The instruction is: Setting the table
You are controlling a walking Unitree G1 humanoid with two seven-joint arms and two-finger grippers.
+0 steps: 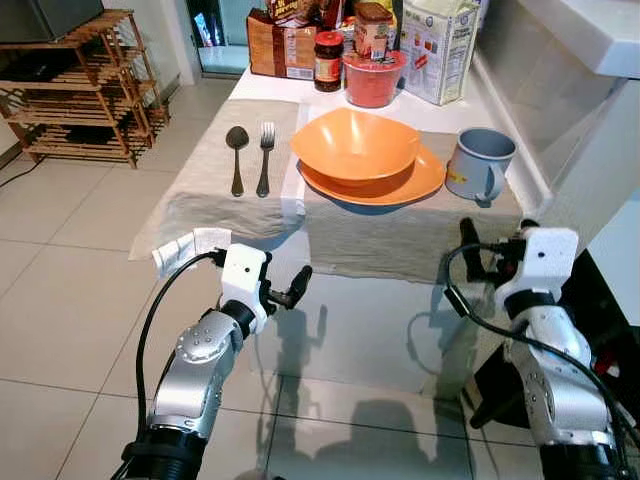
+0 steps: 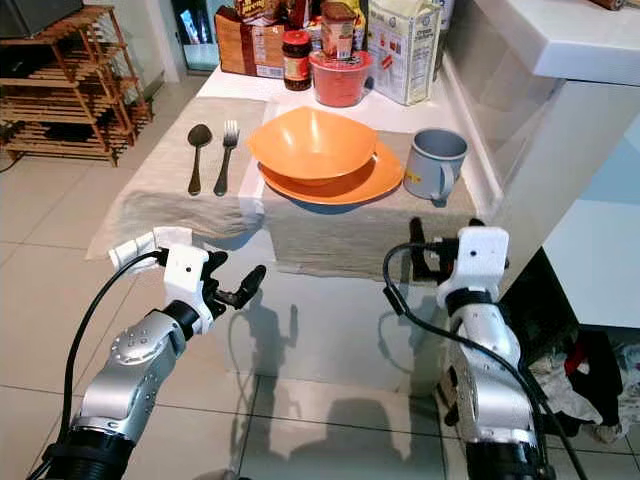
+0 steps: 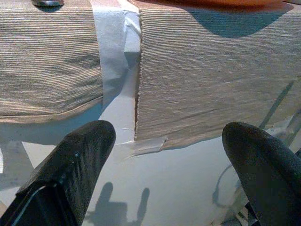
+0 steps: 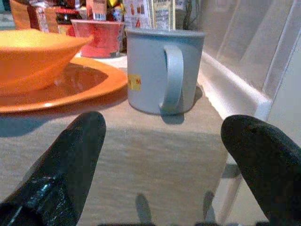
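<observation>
Both end effectors hang released before the desk (image 1: 270, 85), left end effector (image 1: 285, 285) and right end effector (image 1: 480, 255) holding nothing; orange bowl (image 1: 355, 145) sits on its plate (image 1: 425, 180); spoon (image 1: 236, 150), fork (image 1: 266, 150) lie left; grey mug (image 1: 480, 162) stands right.

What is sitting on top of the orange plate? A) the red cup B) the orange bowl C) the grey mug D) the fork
B: the orange bowl rests on the orange plate, while the grey mug stands beside it on the cloth.
</observation>
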